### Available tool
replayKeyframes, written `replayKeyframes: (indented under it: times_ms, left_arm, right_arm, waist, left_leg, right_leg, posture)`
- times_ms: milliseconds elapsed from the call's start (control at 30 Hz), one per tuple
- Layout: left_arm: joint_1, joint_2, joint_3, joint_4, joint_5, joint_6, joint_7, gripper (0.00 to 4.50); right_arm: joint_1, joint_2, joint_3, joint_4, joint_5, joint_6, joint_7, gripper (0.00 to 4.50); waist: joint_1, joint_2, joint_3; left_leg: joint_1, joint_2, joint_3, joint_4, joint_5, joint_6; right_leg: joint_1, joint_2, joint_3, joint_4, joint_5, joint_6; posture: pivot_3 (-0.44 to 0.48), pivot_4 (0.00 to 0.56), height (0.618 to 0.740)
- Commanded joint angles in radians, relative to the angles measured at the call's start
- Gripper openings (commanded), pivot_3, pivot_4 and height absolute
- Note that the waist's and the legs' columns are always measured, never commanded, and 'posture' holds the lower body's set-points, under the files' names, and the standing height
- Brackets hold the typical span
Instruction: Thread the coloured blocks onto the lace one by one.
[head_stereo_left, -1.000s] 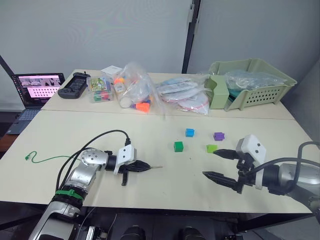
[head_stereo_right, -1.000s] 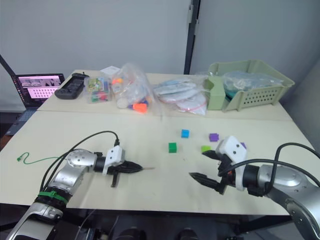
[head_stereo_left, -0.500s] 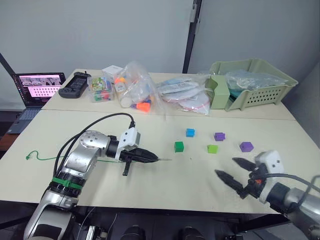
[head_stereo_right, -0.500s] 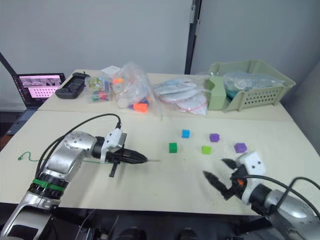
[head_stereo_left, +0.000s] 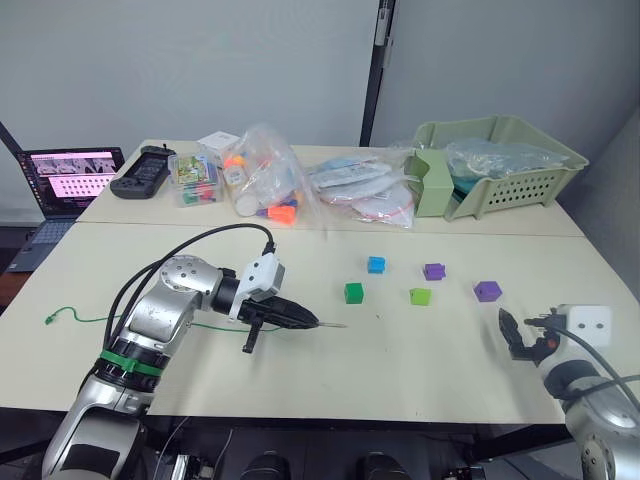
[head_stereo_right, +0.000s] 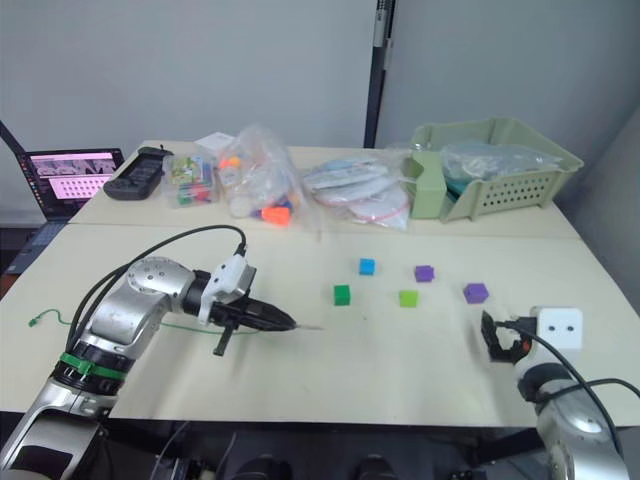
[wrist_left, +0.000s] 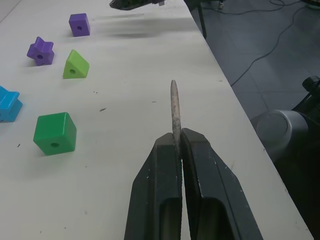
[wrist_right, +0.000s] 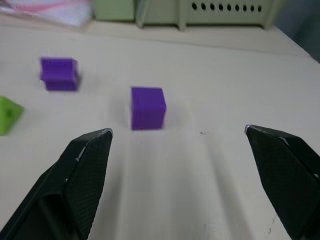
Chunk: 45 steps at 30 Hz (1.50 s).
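Note:
Five coloured blocks lie right of the table's middle: blue (head_stereo_left: 377, 264), dark green (head_stereo_left: 354, 292), lime green (head_stereo_left: 421, 296) and two purple (head_stereo_left: 434, 271) (head_stereo_left: 488, 291). The lace (head_stereo_left: 70, 319) is a thin green cord trailing left across the table. My left gripper (head_stereo_left: 300, 320) is shut on its stiff grey tip (wrist_left: 174, 112), which points rightward and stops a short way in front of the dark green block. My right gripper (wrist_right: 177, 131) stands open near the table's front right corner, facing the nearer purple block (wrist_right: 148, 107) without touching it.
Along the back of the table stand a green basket (head_stereo_left: 500, 165), clear plastic bags (head_stereo_left: 270, 180) with orange toys, a small box of toys (head_stereo_left: 198, 178) and a black controller (head_stereo_left: 145, 183). A laptop (head_stereo_left: 70, 180) sits at the far left.
My right arm has drawn back from beside the lime green block to the front right corner, uncovering a purple block. My left gripper carried the lace tip rightward toward the blocks.

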Motion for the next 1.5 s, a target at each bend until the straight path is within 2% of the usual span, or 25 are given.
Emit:
replayKeyframes:
  times_ms: [33,167,733,900,1067,1267,1400,1500]
  left_arm:
    - [0.027,0.022,0.038,-0.062,-0.021,0.018,0.03,0.03]
    - [0.074,0.042,0.053,-0.118,-0.027,0.037,0.066,0.03]
    - [0.147,0.068,0.068,-0.238,-0.046,0.079,0.155,0.03]
    - [0.139,0.081,0.075,-0.221,-0.052,0.068,0.137,0.0]
    - [0.124,0.076,0.067,-0.2,-0.055,0.057,0.121,0.0]
    - [0.104,0.047,0.031,-0.168,-0.045,0.036,0.1,0.0]
    - [0.08,0.013,-0.006,-0.114,-0.03,0.004,0.072,0.0]
    - [0.06,-0.02,-0.004,-0.1,-0.062,0.042,0.065,0.0]
  right_arm:
    - [-0.078,-0.037,-0.003,0.104,0.03,-0.037,0.078,4.5]
    - [-0.165,-0.061,0.04,0.224,0.013,-0.046,0.144,4.5]
    - [-0.414,-0.099,0.123,0.612,-0.082,-0.204,0.209,4.5]
    - [-0.441,-0.096,0.119,0.654,-0.075,-0.229,0.209,2.99]
    - [-0.372,-0.086,0.094,0.533,-0.039,-0.19,0.19,1.25]
    - [-0.188,-0.022,0.067,0.179,0.023,-0.039,0.104,1.17]
    - [0.03,0.141,0.137,-0.232,0.116,0.128,-0.03,1.17]
    - [0.099,0.214,0.214,-0.358,0.109,0.198,-0.096,1.17]
  waist:
    - [-0.003,0.0,0.0]
    - [-0.007,0.001,0.0]
    - [-0.005,0.001,0.0]
    - [-0.002,0.001,0.0]
    - [-0.002,0.001,0.0]
    - [0.0,0.001,0.0]
    - [0.003,0.002,0.0]
    - [-0.003,0.002,0.0]
  left_leg:
    - [0.0,0.0,0.0,0.0,0.0,0.0]
    - [0.0,0.0,0.0,-0.001,0.0,0.0]
    - [0.001,0.0,0.0,-0.001,0.0,0.0]
    - [0.0,-0.001,0.0,-0.001,0.0,0.0]
    - [0.0,-0.001,0.0,-0.001,0.0,0.0]
    - [0.0,-0.001,0.0,-0.001,0.0,0.0]
    - [0.0,0.0,-0.003,-0.001,0.0,0.0]
    - [-0.001,0.001,-0.004,-0.001,0.0,0.0]
  right_leg:
    - [0.0,0.0,0.001,0.0,0.0,0.0]
    - [0.0,0.0,0.001,0.0,0.0,0.0]
    - [0.0,-0.001,0.0,0.001,0.0,0.0]
    - [0.0,-0.002,0.0,0.001,0.0,0.0]
    - [0.0,-0.002,0.0,0.001,0.0,0.0]
    - [-0.001,-0.002,0.0,0.001,0.0,0.0]
    - [-0.001,0.0,-0.001,0.003,0.0,0.0]
    - [-0.002,0.0,0.0,0.002,0.0,-0.001]
  posture:
    - [0.0,0.15,0.734]
    - [0.0,0.15,0.734]
    - [0.0,0.15,0.734]
    - [0.0,0.15,0.734]
    - [0.0,0.15,0.734]
    - [0.0,0.15,0.734]
    - [0.0,0.15,0.734]
    - [0.0,0.15,0.734]
